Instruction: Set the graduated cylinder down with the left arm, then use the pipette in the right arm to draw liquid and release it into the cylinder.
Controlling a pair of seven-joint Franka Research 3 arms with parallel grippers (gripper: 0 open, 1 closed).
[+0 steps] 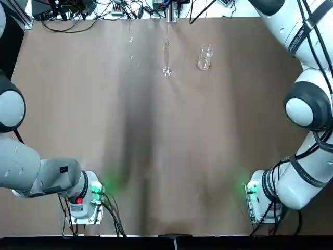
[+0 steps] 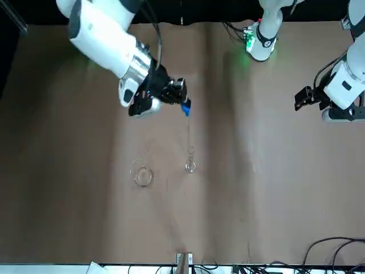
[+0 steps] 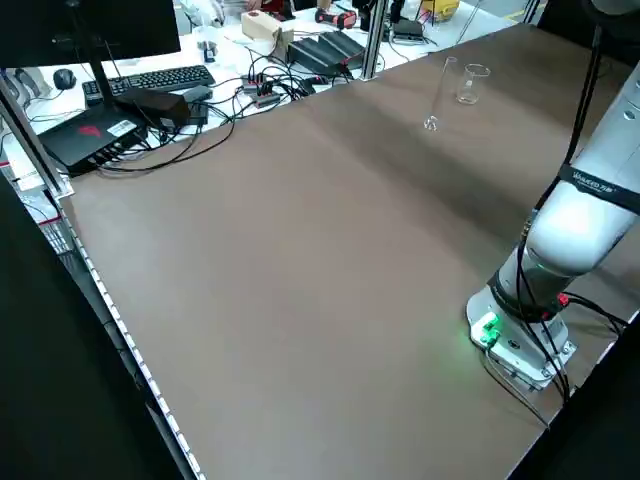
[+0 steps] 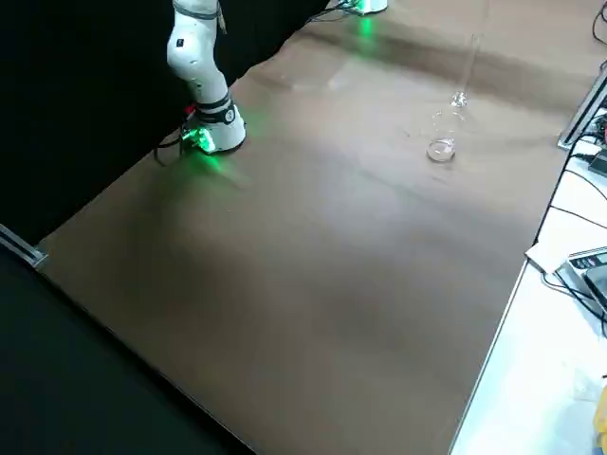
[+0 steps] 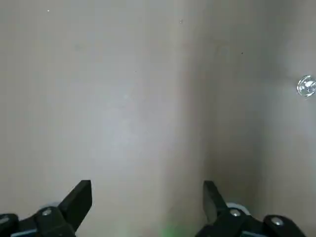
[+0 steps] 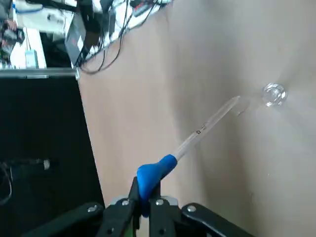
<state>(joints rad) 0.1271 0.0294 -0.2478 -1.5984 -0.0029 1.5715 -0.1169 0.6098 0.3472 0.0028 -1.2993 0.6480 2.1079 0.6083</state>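
Brown paper covers the table (image 1: 93, 130); cables and a keyboard (image 3: 165, 78) are seen along the far edge.

Right gripper (image 6: 142, 197): fingers are pressed together on the blue bulb of the pipette (image 6: 197, 134), and the stem is seen angled out toward the cylinder (image 6: 273, 94). In the front view the right gripper (image 2: 177, 94) is held above the table, with the bulb at its tip and the stem hanging over the cylinder (image 2: 190, 160).

Left gripper (image 5: 146, 197): fingers are spread and nothing is held. It is parked near its base, well apart from the glassware (image 2: 305, 97).

Cylinder: stood upright on its foot at the far middle of the table (image 1: 166, 60), with the beaker (image 1: 204, 58) near it on the right arm's side.

Risks, as judged:
- The mouth is very narrow; a slight misalignment of the tip would put drops on the paper.
- The tube is tall on a small foot; a sideways nudge from the stem would likely tip it.
- The bulb is already squeezed; whether any liquid is held cannot be told.
- The pipette could slip or swing if pinched only by the soft bulb.
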